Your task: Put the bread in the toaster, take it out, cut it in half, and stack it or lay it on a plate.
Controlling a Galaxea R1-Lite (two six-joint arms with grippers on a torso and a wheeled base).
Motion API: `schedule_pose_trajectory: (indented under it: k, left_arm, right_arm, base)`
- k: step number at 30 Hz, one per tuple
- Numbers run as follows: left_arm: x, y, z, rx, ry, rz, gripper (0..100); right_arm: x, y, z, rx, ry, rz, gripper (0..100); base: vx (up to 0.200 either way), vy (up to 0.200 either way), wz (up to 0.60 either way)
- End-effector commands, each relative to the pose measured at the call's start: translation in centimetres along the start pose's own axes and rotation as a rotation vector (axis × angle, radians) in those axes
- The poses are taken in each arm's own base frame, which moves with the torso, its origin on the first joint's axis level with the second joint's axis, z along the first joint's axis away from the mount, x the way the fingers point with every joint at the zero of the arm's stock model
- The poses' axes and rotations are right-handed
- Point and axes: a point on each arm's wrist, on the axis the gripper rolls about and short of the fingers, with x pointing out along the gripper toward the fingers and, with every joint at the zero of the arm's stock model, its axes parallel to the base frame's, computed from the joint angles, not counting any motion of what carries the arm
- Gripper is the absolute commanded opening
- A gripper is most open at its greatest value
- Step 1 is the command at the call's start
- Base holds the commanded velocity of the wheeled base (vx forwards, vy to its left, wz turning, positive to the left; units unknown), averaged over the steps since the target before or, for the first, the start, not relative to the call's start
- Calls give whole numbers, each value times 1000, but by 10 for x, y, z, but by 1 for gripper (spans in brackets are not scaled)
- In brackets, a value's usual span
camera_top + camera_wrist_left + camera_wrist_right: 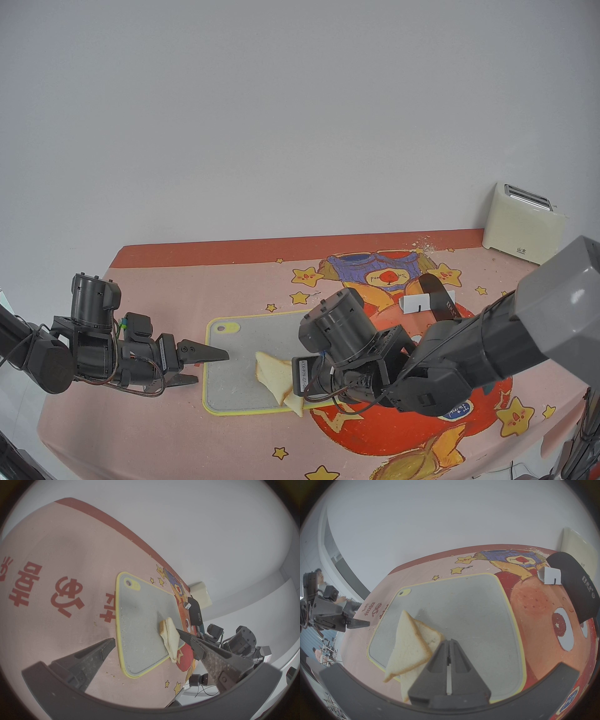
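Observation:
Two triangular bread halves (274, 374) sit together, tilted, over the near middle part of the grey cutting board (240, 375). My right gripper (448, 645) is shut at their edge, with the lower half (432, 636) running in under its fingers and the upper half (407, 647) leaning beside them. The bread (170, 636) stands raised off the yellow-rimmed board (140, 623). My left gripper (199, 365) is open just off the board's left edge, apart from the bread. The cream toaster (522, 226) stands at the table's far right corner, its slots empty.
A black flat object (440, 294) leans by a small white block (417, 302) behind the right arm, between board and toaster. They appear again as black object (575, 586) and block (550, 575). The pink cartoon tablecloth (162, 294) is bare left of the board.

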Motion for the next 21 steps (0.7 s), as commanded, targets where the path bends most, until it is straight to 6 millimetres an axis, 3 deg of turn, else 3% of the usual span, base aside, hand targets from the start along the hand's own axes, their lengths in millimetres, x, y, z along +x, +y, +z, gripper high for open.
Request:
schedule_pose_trajectory:
  k: [1,6,10,17,21]
  left_arm:
    - [3,2,0,-10,10,8,100]
    - [2,2,-1,-9,9,7,100]
    - [2,1,-2,-6,13,4,100]
    - [4,-1,-4,1,24,2,100]
    - [5,-2,-6,6,33,-1,100]
  right_arm:
    - [8,4,-7,-13,20,-3,0]
    - [9,15,-5,-18,3,18,0]
    - [5,7,2,0,-6,5,0]
    - [-26,-3,9,-3,52,-39,0]
    - [-25,-2,3,-16,68,-42,0]
  base:
    - [0,0,0]
    - [0,0,0]
    - [0,0,0]
    - [0,0,0]
    - [0,0,0]
